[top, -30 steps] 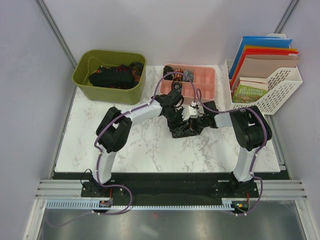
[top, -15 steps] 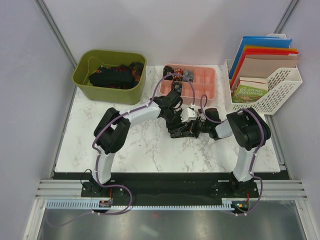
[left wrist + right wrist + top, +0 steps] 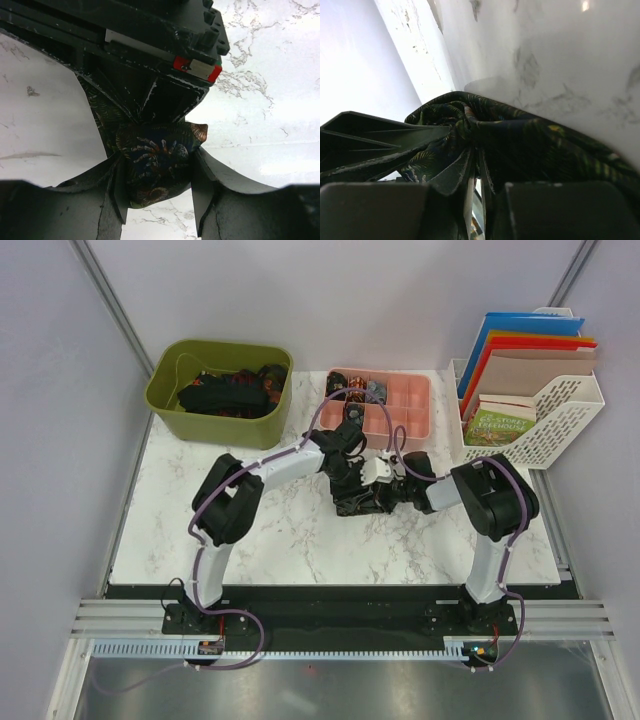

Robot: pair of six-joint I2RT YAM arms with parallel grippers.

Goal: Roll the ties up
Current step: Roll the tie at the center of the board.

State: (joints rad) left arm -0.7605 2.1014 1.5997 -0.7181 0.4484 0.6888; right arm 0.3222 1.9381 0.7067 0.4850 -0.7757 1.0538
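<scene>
Since a second ago, both arms have drawn slightly toward the left and near side of the marble table [image 3: 250, 540], carrying the bundled tie [image 3: 358, 502] with them; the right arm's forearm now lies closer to the left one. Left gripper [image 3: 350, 475]: narrowed onto the tie, a wad of patterned cloth [image 3: 155, 150] pinched between its two fingers [image 3: 117, 187]. Right gripper [image 3: 386, 486]: jaws nearly together, clamped on a gathered fold of the same tie [image 3: 535, 140], which bunches around its tips [image 3: 467, 155]. The two grippers meet nose to nose over the table's middle, with the tie sitting between and under them, partly on the marble. At the far left, a green bin [image 3: 200, 425] holds loose ties [image 3: 225, 392]. A pink tray [image 3: 412, 400] behind the grippers has rolled ties [image 3: 350, 388] in its left compartments.
</scene>
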